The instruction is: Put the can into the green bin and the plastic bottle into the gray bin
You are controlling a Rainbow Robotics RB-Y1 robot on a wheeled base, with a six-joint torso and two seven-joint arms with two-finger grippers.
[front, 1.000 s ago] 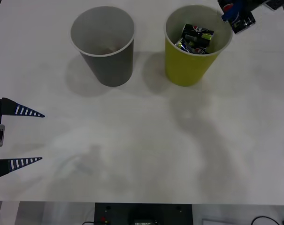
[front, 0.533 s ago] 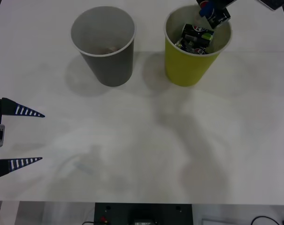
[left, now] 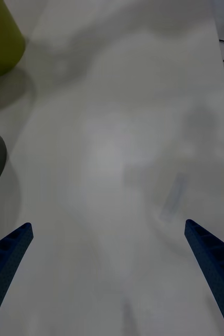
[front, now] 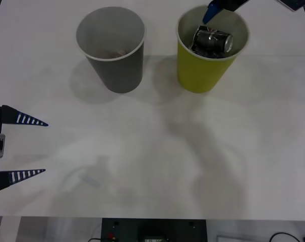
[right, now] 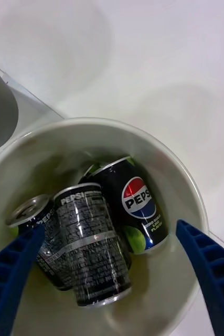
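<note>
fingers [right: 12, 268]: blue, ribbed, tapered | left tips: white stripes

So on the worktop [front: 152, 151] there are two bins standing upright side by side toward 12 o'clock, near each other but not touching. The gray bin [front: 112, 50] is on the left at roughly 11 o'clock, the green bin [front: 205, 70] on the right at roughly 1 o'clock. Inside the green bin there's a little pile of cans lying on their sides, and the can [right: 138, 210] with its logo facing up rests against the wall, touching its neighbours. The right gripper [right: 112, 283] hangs directly over the green bin's mouth, jaws spread wide to either side of the pile. The left gripper [front: 28, 146] sits way off at 9 o'clock by the worktop's left edge, jaws apart too.
</note>
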